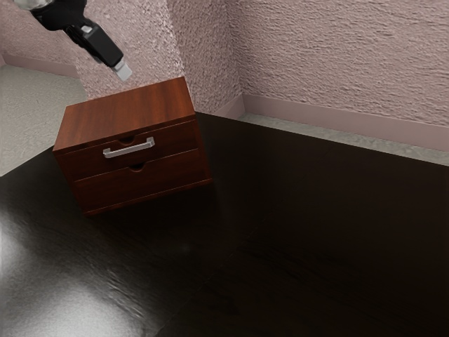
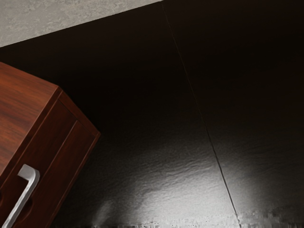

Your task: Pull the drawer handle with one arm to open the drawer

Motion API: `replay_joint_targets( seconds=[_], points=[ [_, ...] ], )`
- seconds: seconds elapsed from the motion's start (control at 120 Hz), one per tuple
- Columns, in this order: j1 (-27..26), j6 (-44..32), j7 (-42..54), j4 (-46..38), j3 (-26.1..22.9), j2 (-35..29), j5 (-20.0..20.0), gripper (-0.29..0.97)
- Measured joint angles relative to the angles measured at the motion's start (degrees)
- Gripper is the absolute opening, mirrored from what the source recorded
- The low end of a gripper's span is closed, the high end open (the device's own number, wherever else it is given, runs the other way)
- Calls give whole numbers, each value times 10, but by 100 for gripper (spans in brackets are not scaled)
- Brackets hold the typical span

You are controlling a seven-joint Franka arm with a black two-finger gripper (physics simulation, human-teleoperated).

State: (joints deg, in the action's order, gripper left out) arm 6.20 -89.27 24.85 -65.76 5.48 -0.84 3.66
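Wooden drawer looks shut, its handle untouched; the gripper, open or closed I cannot tell, hangs well apart from it, so reaching and pulling remain.

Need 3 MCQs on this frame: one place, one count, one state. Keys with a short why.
1. Where is the pincer?
A. above the cabinet, clear of it
B. pressed on its front
C. under it

2. How many handles does the cabinet carry?
A. none
B. one
C. three

3. What state is the top drawer in?
A. shut
B. half out
C. removed

Key:
1 A: in the exterior view it hangs over the cabinet's top with a gap between.
2 B: one silver handle, on the top drawer.
3 A: its front sits flush with the cabinet.
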Motion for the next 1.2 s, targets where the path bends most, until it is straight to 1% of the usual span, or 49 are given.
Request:
replay_joint_targets(
  seconds=[0.058,0.117,0.183,0.267,0.333,0.383,0.425,0.492,0.567,0.617,0.767,0.85,0.975,1.075,1.2],
  points=[
    [2,9,38,-5,0,2,-2,68],
    [21,14,70,-2,-19,16,-32,68],
    [25,12,106,-1,-26,36,-60,68],
    [8,5,145,-1,-29,56,-100,68],
    [-10,0,173,-5,-27,67,-123,68],
    [-18,-10,194,-16,-19,74,-137,68],
    [-23,-21,210,-33,2,74,-144,68],
    [-11,-43,235,-63,31,74,-150,68],
    [17,-71,260,-91,41,75,-146,67],
    [25,-89,276,-101,43,78,-142,67],
    [20,-133,319,-111,44,98,-131,61],
    [20,-176,337,-151,44,100,-117,56],
    [28,-229,357,-178,45,100,-83,52],
    [31,-253,363,-190,52,99,-64,49],
    [33,-270,364,-200,62,96,-55,46]
  ],
)
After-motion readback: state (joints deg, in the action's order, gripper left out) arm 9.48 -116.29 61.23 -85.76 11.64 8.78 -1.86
